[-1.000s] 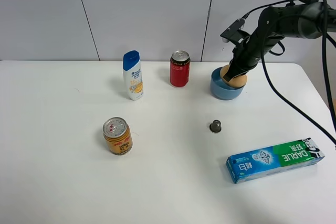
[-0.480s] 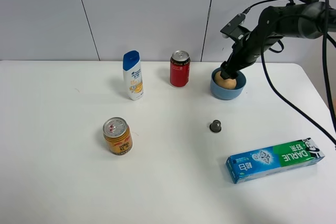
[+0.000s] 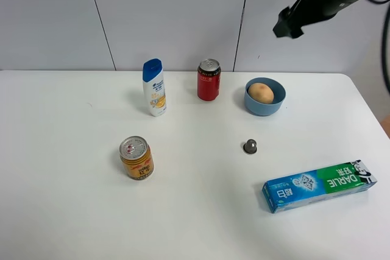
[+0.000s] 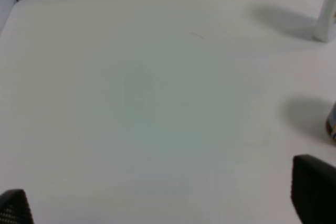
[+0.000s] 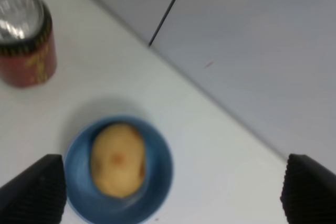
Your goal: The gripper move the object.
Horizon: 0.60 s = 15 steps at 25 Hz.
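Right hand [image 5: 172,195]: we see its fingers spread wide, holding nothing, high above the bowl.
Potato [image 3: 261,92]: we find it lying inside the blue bowl [image 3: 264,109], apart from the hand.
Bowl's place: on the counter [image 3: 73,199], near the red can [image 3: 208,80].
Left hand [image 4: 163,200]: wide too, empty, over bare counter.
Farther out: we count a shampoo bottle [image 3: 154,87], yellow can [image 3: 136,158], grey knob [image 3: 250,146] and Darlie toothpaste box [image 3: 320,186].

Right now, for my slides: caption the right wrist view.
Open pincer above potato resting in blue bowl, red can nearby.
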Tool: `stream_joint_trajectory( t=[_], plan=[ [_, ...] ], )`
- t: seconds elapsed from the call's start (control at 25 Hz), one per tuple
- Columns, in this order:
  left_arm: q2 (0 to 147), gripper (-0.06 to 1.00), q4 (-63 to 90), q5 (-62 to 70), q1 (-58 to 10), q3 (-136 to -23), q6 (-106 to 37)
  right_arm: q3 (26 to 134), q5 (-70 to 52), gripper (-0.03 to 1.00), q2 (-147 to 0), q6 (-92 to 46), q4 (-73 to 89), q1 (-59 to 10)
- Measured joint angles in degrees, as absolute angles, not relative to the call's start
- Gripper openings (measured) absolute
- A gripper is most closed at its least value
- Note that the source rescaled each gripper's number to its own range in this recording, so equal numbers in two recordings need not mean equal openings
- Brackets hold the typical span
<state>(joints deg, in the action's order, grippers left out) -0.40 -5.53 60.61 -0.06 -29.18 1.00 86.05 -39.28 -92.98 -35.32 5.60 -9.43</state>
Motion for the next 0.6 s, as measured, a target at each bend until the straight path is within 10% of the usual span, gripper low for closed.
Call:
stream_joint_trajectory(
  t=[0.6],
  plan=[
    [-0.4,1.0,-5.5,60.6,-0.1,-29.2,1.0,82.6,-45.2,0.81,-57.9,-20.1,5.8,-9.0]
  ],
)
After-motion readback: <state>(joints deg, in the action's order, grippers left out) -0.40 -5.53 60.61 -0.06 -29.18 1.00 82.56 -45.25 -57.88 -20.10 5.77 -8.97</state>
